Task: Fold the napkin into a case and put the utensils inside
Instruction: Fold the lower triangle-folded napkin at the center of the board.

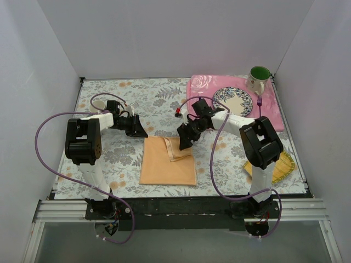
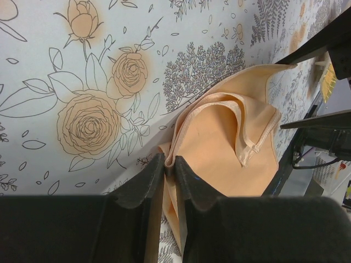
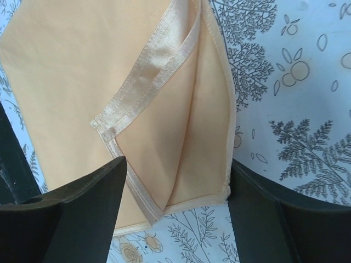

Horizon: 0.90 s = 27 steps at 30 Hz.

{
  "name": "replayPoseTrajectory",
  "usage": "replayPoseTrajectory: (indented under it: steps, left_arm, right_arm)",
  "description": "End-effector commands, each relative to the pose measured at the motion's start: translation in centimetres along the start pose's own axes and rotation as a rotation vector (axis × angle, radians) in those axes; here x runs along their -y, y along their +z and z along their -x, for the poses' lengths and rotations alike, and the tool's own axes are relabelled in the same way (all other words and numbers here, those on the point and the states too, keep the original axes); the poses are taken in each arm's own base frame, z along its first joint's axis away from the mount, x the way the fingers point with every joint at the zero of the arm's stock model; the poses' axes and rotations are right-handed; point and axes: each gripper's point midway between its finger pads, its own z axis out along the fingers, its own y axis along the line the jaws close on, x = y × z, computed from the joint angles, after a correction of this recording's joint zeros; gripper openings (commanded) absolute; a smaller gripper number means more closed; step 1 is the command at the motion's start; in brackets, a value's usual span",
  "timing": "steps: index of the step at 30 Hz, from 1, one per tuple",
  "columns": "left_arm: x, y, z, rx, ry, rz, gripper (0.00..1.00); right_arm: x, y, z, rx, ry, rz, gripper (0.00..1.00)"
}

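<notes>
Peach-orange napkin corner's pinched tight in the left tool, right tool hangs wide open straddling the flap right under it, so I'd bite that hem low and keep it flat on the worktop.

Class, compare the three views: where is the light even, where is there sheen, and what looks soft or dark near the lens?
Top external view: soft, even light, faint shadows on the floral tablecloth, walls splaying outward. Left wrist view: napkin sharp, left pincer dark and slightly soft. Right wrist view: the napkin's satin hem gleams; right pincer nearly black.
</notes>
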Motion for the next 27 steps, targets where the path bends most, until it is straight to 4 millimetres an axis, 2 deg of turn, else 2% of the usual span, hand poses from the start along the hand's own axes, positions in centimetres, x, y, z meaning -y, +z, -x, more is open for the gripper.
replayPoseTrajectory:
  steps: [1,2,3,5,6,8,12,16,27]
  left_arm:
    - [1.0,-0.6,0.7,0.029,0.033,-0.029,0.13]
    - [1.0,-0.6,0.7,0.029,0.033,-0.029,0.13]
    - [1.0,-0.6,0.7,0.027,0.031,-0.03,0.13]
    - [1.0,-0.6,0.8,0.032,0.035,-0.031,0.13]
    - [1.0,-0.6,0.8,0.032,0.034,-0.029,0.13]
    - [1.0,-0.6,0.9,0.033,0.032,-0.031,0.13]
    - [1.1,-0.6,0.9,0.036,0.031,-0.033,0.13]
    - [1.2,-0.7,0.9,0.038,0.032,-0.033,0.11]
    - [1.2,-0.7,0.7,0.036,0.026,-0.034,0.1]
  right_arm:
    - [0.6,-0.7,2.1,0.046,-0.038,-0.028,0.77]
    - [0.6,-0.7,2.1,0.047,-0.041,-0.027,0.71]
    - [0.6,-0.8,2.2,0.047,-0.041,-0.027,0.58]
    - [0.7,-0.7,2.2,0.046,-0.044,-0.028,0.41]
    - [0.7,-0.8,2.0,0.038,-0.04,-0.025,0.22]
    - [0.8,-0.8,2.3,0.035,-0.046,-0.028,0.03]
    - [0.1,-0.9,2.4,0.028,-0.046,0.009,0.01]
    - [-1.6,-1.2,3.1,0.041,-0.092,0.051,0.01]
    - [-3.2,0.3,1.8,-0.031,-0.141,0.075,0.01]
